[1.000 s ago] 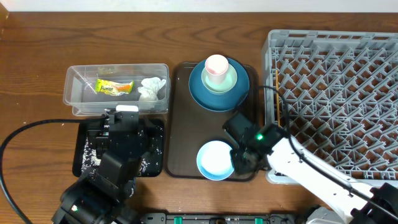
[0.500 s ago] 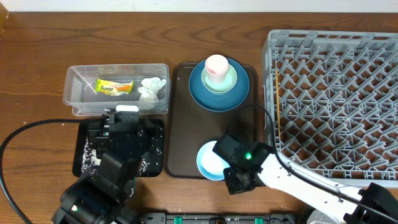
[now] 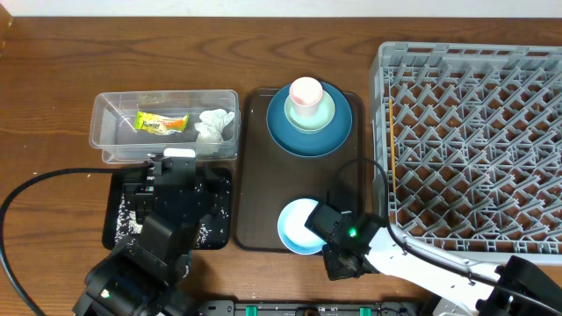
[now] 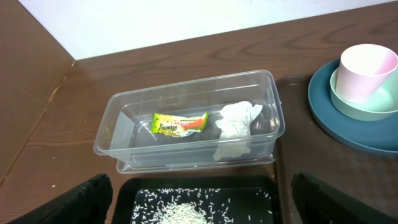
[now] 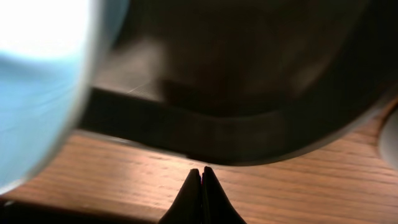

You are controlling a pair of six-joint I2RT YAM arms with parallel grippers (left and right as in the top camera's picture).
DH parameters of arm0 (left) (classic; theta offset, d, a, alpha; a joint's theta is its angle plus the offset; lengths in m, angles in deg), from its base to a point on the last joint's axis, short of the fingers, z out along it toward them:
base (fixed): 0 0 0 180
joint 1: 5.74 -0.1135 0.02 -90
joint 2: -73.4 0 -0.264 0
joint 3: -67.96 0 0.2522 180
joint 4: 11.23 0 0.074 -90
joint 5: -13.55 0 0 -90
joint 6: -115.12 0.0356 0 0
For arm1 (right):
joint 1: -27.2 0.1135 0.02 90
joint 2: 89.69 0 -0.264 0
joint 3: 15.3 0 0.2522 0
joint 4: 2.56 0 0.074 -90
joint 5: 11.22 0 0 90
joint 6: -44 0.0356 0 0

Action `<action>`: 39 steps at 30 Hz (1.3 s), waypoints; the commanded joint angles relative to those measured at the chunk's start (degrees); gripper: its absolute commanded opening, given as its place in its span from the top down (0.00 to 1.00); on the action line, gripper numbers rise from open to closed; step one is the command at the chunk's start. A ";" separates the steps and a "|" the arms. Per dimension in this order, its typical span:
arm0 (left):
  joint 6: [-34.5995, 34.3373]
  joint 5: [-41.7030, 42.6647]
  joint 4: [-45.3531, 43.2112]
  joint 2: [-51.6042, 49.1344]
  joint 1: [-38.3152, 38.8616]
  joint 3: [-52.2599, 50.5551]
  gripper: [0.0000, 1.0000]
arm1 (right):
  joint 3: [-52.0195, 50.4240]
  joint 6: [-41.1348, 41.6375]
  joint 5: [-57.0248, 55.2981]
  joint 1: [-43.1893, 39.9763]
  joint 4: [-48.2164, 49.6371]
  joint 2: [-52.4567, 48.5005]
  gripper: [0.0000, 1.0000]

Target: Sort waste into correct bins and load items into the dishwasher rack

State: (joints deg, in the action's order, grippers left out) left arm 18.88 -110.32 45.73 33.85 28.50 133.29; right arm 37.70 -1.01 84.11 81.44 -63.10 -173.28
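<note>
Pale blue-white bowl [image 3: 297,226] awaits racking on brown tray [image 3: 262,175]; right gripper [image 5: 201,177] sits pinched shut, empty, beside it; left gripper [image 4: 211,208] hangs wide apart, empty.

left gripper [image 4: 205,202] jaws wide apart | right gripper [image 5: 201,186] jaws pressed together

Two bowls [image 3: 323,112] [image 3: 295,225], two bins [image 3: 165,95] [image 3: 118,221], one plate [image 3: 281,133], one cup [image 3: 305,92]

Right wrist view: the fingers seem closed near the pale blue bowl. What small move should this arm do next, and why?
Probably open the right fingers. They are pressed together and hold nothing, over the table just outside the brown tray rim, while the pale blue bowl sits beside them on the tray, not yet gripped.
</note>
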 commanded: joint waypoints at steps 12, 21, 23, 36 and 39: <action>-0.94 -1.31 0.07 -0.04 0.09 1.64 0.05 | -0.57 3.50 -7.87 0.52 -2.51 -0.04 0.99; -0.94 -1.31 0.07 -0.04 0.09 1.64 0.05 | -0.57 4.26 1.36 0.59 0.13 -0.02 0.99; -0.94 -1.33 0.07 -0.04 0.09 1.64 0.05 | -0.57 4.26 1.42 0.59 0.20 -0.02 0.99; -0.94 -1.33 0.07 -0.04 0.09 1.64 0.05 | -1.11 4.33 -3.91 0.59 2.43 -0.04 0.99; -0.94 -1.33 0.07 -0.04 0.09 1.64 0.05 | -1.66 5.79 -6.32 0.57 2.36 -0.04 0.99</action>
State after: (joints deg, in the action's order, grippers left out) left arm 18.88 -110.32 45.73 33.85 28.50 133.29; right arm 36.89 2.64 82.82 81.55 -60.94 -173.28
